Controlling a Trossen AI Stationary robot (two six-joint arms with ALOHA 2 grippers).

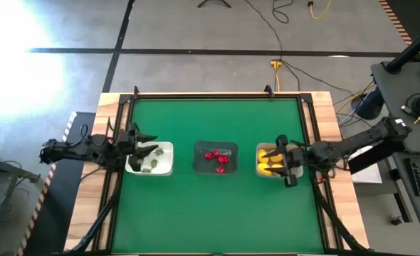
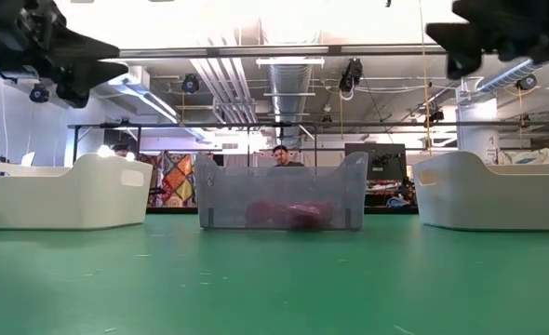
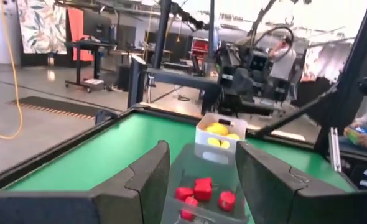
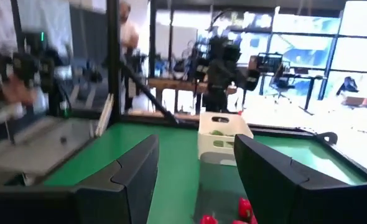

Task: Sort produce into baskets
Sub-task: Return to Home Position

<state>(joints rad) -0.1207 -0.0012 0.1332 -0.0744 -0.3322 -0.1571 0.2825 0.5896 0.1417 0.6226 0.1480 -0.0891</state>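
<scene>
Three baskets stand in a row on the green table. The white left basket (image 1: 151,158) holds small green bits (image 1: 150,165). The dark transparent middle basket (image 1: 216,158) holds red bits (image 1: 217,159), which also show in the left wrist view (image 3: 202,190). The pale right basket (image 1: 270,161) holds yellow fruits (image 1: 268,165). My left gripper (image 1: 150,144) hovers open and empty over the left basket. My right gripper (image 1: 287,161) hovers open and empty over the right basket. In each wrist view the fingers stand apart with nothing between them (image 3: 202,180) (image 4: 196,180).
The baskets show side on in the low view: white (image 2: 65,193), transparent (image 2: 281,197), pale (image 2: 498,191). Green table stretches in front of and behind the row. A black frame (image 1: 217,97) edges the table. People show in the room beyond.
</scene>
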